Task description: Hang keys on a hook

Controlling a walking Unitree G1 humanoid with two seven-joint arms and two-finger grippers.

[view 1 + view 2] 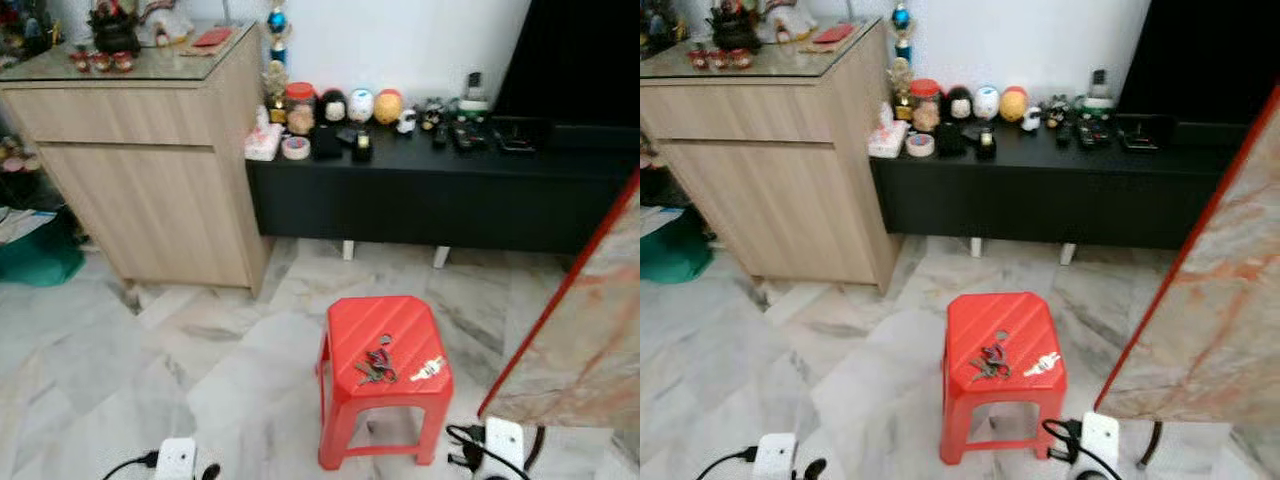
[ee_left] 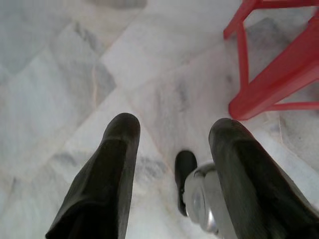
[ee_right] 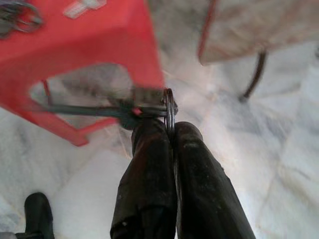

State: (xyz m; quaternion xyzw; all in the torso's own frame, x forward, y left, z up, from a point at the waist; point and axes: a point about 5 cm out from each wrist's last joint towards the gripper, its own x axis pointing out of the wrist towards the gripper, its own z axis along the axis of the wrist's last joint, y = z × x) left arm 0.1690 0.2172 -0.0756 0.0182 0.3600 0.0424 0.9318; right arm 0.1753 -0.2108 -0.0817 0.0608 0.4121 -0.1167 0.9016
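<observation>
Right gripper (image 3: 172, 130), low in its wrist frame, pinches a key ring (image 3: 169, 107) between closed fingers; more keys (image 1: 378, 366) lie on the red stool (image 1: 345, 335) at lower centre. Left gripper (image 2: 174, 134) hangs spread wide, holding nothing

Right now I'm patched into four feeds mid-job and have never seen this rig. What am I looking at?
Two feeds are the eyes in a walking robot's head, looking down at a red stool on a marble floor. On the stool lie a bunch of keys and a white tag. The other two are wrist cameras looking along each arm's black fingers. The left gripper is open over the floor. The right gripper is shut on a key ring with keys hanging from it.
</observation>
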